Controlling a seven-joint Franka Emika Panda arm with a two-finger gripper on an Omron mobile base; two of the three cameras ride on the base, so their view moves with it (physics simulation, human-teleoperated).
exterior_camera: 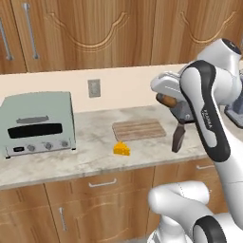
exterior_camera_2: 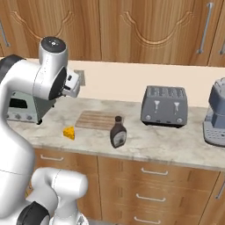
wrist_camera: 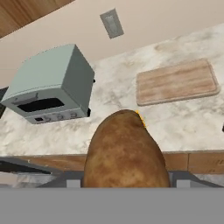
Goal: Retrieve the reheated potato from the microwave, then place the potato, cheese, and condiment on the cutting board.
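From my seat I see a marbled grey-white countertop (exterior_camera_2: 167, 145) running the width of the kitchen. Beneath it sit wooden drawers (exterior_camera_2: 154, 173) with slim metal handles, and above hang wooden wall cupboards (exterior_camera: 95, 28) with carved arched panels. A cream backsplash (exterior_camera: 128, 85) carries one grey wall outlet (exterior_camera: 94, 88). A pale green toaster oven (exterior_camera: 38, 124) stands at the left, a grey toaster (exterior_camera_2: 164, 106) further right, and a grey appliance (exterior_camera_2: 216, 114) sits at the far right edge.

Small lettering on the arm (exterior_camera: 209, 116); it reads FRANKA.
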